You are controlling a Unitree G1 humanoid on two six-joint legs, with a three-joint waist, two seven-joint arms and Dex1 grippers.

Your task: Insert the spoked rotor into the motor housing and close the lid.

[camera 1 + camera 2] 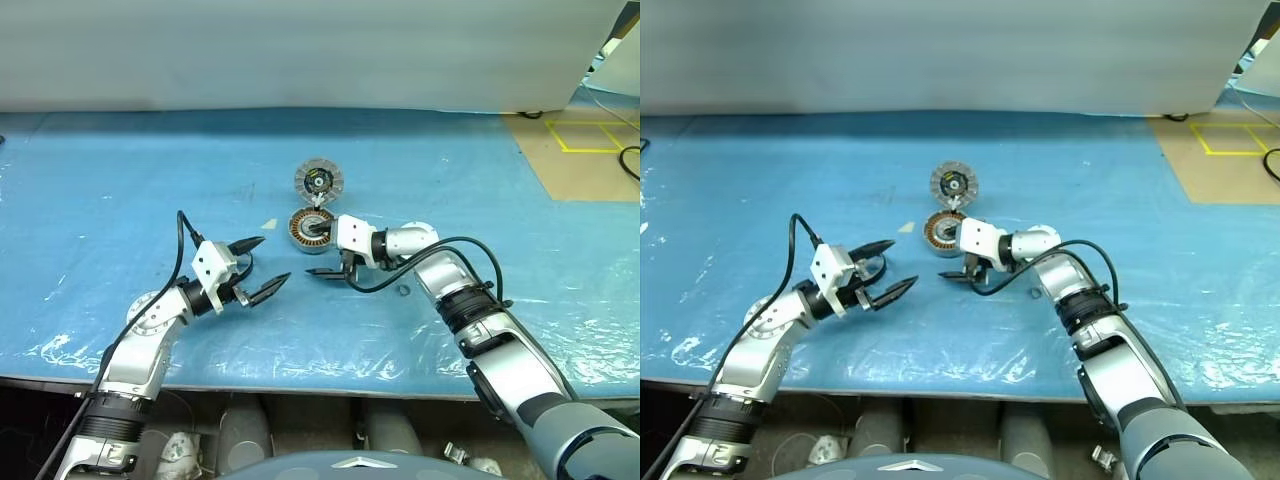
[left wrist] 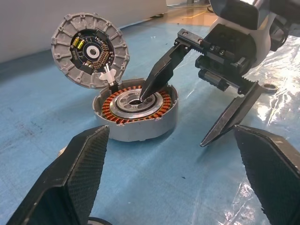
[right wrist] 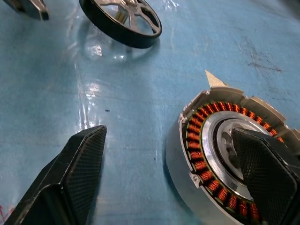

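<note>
Overhead, a blue plastic-covered table [image 1: 120,180] carries all parts. The right gripper [image 1: 308,255] reaches in from the right with its fingers spread wide, holding nothing. The tip of one finger [image 2: 157,79] hovers over the central bore of the housing [image 2: 140,126], and the other finger points down to the sheet just beside the casing wall. The left gripper [image 1: 275,258] hovers nearer the robot, left of the housing, and is likewise wide open and empty.

The housing sits near the table's middle, its copper windings exposed. Its lid [image 2: 89,49], a ribbed silver disc with a dark circuit face, stands tilted up, open, at the housing's far edge. The rotor [image 3: 126,40], a dark-rimmed spoked wheel, lies flat on the sheet close to the left gripper, apart from the housing and not inserted. A small metal ring [image 2: 269,86] lies on the sheet by the right arm.
</note>
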